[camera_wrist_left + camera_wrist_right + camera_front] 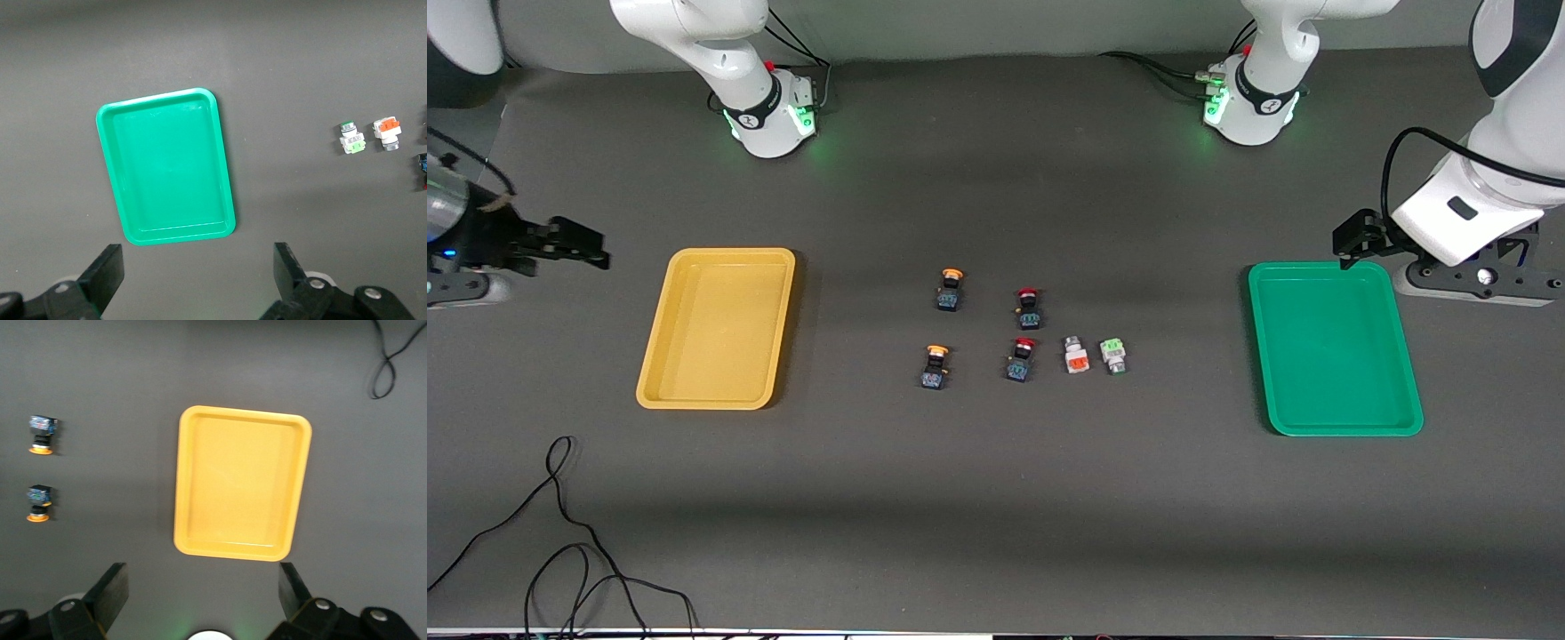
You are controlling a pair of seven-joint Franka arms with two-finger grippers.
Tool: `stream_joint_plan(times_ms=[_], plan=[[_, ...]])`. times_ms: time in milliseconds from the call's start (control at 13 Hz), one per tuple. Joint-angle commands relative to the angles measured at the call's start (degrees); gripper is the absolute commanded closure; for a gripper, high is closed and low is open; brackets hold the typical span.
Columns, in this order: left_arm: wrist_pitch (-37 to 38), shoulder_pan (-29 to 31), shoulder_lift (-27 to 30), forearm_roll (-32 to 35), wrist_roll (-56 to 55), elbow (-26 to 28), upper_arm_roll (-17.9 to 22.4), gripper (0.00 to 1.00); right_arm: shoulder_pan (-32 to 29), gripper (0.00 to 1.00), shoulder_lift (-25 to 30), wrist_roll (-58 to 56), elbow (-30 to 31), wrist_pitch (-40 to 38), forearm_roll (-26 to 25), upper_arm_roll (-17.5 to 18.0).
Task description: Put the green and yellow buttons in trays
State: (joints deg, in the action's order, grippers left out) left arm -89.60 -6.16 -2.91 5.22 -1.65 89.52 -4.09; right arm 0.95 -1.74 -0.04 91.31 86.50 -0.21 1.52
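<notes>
A dark grey matte tabletop (996, 516) holds six tiny push-button switches at its middle: two yellow-capped buttons (950, 290), two red-capped switches (1028, 308), an orange-faced white button (1077, 355) and a green-faced white button (1112, 356). The empty yellow plastic tray (716, 327) lies toward the right arm's end, the empty green plastic tray (1334, 347) toward the left arm's. The right claw (569, 244) and left claw (1356, 238) hang wide open and empty beside their trays, both arms partly cut off by the picture edge. A black cable (560, 533) trails off nearest the front camera
</notes>
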Motion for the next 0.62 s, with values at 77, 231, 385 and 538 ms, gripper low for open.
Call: stream_joint_plan(times_ms=[77,231,385,538], plan=[[0.7,0.3,0.3,-0.7,1.0,-0.2,0.0,0.00,8.1,0.00,1.1,12.2,2.4,1.3,2.8,0.0],[0.8,0.2,0.3,-0.7,1.0,-0.2,0.0,0.00,15.5,0.00,1.0,21.7,4.2,4.8,2.8,0.0],[0.8,0.2,0.3,-0.8,0.9,-0.1,0.0,0.00,23.2,0.00,0.0,33.0,6.0,9.4,2.8,0.0],[0.7,0.2,0.3,-0.9,0.4,-0.1,0.0,0.01,31.3,0.00,-2.4,43.5,6.2,12.9,2.8,0.0]])
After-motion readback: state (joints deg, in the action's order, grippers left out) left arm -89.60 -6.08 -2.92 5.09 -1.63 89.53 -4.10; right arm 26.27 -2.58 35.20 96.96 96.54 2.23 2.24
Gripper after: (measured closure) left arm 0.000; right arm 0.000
